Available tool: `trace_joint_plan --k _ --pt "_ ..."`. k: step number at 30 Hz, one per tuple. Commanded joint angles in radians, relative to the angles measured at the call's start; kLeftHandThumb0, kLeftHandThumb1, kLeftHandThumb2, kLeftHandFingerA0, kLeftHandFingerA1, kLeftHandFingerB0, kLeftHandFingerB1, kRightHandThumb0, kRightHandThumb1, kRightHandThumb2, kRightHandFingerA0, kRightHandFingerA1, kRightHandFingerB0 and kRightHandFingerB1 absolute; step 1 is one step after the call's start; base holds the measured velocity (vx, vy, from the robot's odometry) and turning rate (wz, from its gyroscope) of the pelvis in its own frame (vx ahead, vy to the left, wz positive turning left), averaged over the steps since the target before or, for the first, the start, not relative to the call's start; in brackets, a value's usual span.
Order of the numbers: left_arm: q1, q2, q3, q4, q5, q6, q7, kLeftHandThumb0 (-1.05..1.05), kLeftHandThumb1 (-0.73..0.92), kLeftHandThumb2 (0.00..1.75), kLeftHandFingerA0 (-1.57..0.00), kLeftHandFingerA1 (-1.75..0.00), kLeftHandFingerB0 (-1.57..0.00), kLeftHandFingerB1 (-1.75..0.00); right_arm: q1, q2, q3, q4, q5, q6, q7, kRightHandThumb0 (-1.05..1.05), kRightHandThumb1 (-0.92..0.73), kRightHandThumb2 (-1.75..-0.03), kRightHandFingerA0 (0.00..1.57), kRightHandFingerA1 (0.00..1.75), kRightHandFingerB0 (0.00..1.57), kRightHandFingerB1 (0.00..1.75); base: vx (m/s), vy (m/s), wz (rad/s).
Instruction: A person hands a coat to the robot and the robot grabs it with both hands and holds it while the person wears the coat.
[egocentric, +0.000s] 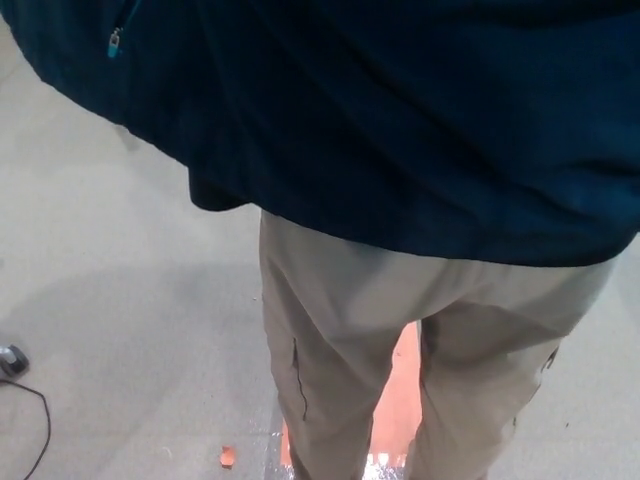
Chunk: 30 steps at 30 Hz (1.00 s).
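Observation:
A dark navy coat fills the upper part of the head view, with a teal zipper pull at its upper left. Its hem hangs over the hips of a person who stands close in front with their back to me, in beige trousers. Neither of my hands shows in this view, and the coat's upper part lies beyond the top edge of the picture.
Grey floor spreads to the left. A black cable and a small grey device lie at the lower left edge. An orange-red patch shows between the person's legs, with a small orange scrap nearby.

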Motion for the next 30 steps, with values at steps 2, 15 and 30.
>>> trace_joint_plan --k 2,15,30 --pt "0.946 -0.253 0.125 -0.810 0.091 0.078 0.108 -0.77 0.92 1.22 0.00 -0.14 0.00 -0.15 0.918 0.306 -0.155 -0.954 0.124 -0.056 -0.055 -0.91 -0.80 -1.03 0.00 0.03 0.00 0.00 0.00 0.000 0.00" --pt "1.298 -0.219 0.096 -0.700 0.128 -0.307 0.559 -0.83 0.82 1.14 -0.06 -0.18 -0.07 -0.24 1.448 0.545 0.029 -1.041 -0.092 -0.266 -0.349 -0.72 -0.70 -1.04 0.00 0.18 0.00 0.20 0.00 0.000 0.00" --pt "1.458 -0.390 -0.120 -0.340 0.257 -0.271 0.916 -0.35 0.53 1.12 0.00 -0.49 0.00 -0.47 1.694 0.608 0.175 -0.753 -0.338 -0.335 -0.626 -0.73 -0.78 -1.10 0.01 0.21 0.00 0.17 0.00 0.000 0.00"
